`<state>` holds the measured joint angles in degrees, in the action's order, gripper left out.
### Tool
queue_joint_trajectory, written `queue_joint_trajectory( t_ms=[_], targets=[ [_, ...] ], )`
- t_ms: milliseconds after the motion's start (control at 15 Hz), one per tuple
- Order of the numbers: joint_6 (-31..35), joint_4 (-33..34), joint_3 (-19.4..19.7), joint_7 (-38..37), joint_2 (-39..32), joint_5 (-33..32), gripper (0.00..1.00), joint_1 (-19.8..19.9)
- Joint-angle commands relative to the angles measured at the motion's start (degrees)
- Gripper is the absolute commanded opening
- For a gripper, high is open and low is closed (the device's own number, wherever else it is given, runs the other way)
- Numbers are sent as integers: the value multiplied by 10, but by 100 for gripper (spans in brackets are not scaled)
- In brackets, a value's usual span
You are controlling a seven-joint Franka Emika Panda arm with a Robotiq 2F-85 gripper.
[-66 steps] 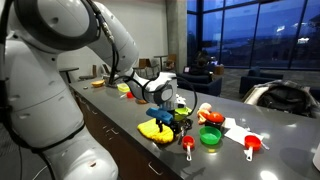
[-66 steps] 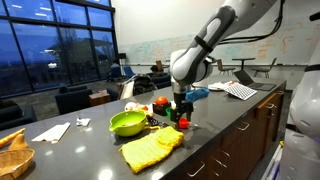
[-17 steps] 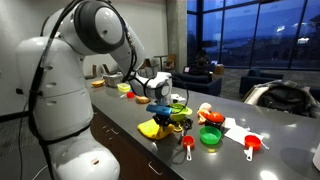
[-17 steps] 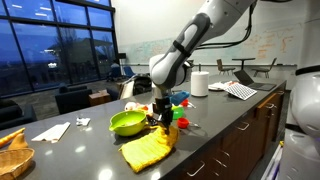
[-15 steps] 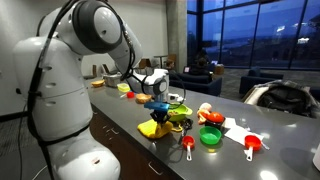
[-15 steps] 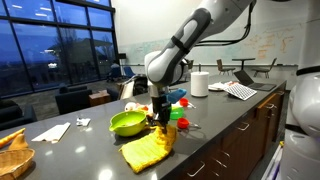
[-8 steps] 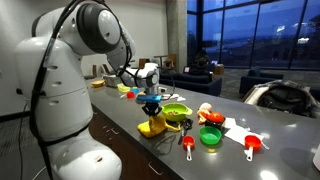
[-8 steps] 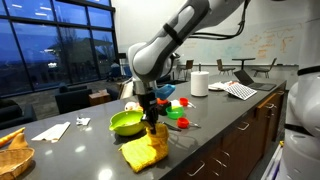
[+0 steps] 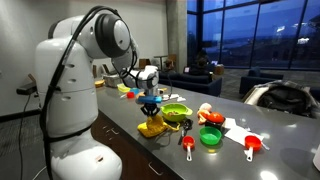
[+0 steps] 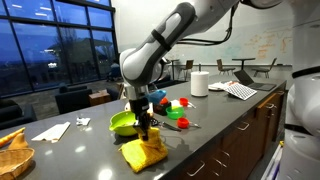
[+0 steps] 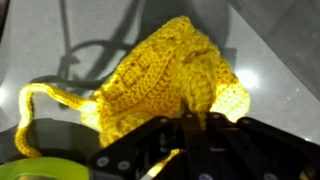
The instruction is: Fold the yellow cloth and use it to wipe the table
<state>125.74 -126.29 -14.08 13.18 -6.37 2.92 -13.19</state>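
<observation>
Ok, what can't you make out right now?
Wrist view: the gripper has its fingertips buried in the yellow cloth.
Wrist view: green rim cut off by the bottom edge.
Both exterior views: the cloth's fold layers too small; table beneath hidden by it.

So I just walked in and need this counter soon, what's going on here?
The robot arm's gripper is shut on part of the yellow cloth and holds that part up above the rest. The rest lies bunched on the dark table beside a green bowl. It looks like the middle of a fold. The wiping does not seem to have begun yet.
</observation>
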Motion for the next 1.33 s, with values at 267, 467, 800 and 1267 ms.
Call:
queue_joint_trajectory(
  t_ms=[267, 467, 800, 1267],
  targets=[
    [-17, 76, -13, 127, -107, 90, 2, 19],
    [-31, 98, -17, 140, -138, 96, 2, 25],
    [-63, 121, -10, 104, -143, 59, 42, 15],
    [-75, 123, -5, 63, -116, 11, 88, 10]
  ],
)
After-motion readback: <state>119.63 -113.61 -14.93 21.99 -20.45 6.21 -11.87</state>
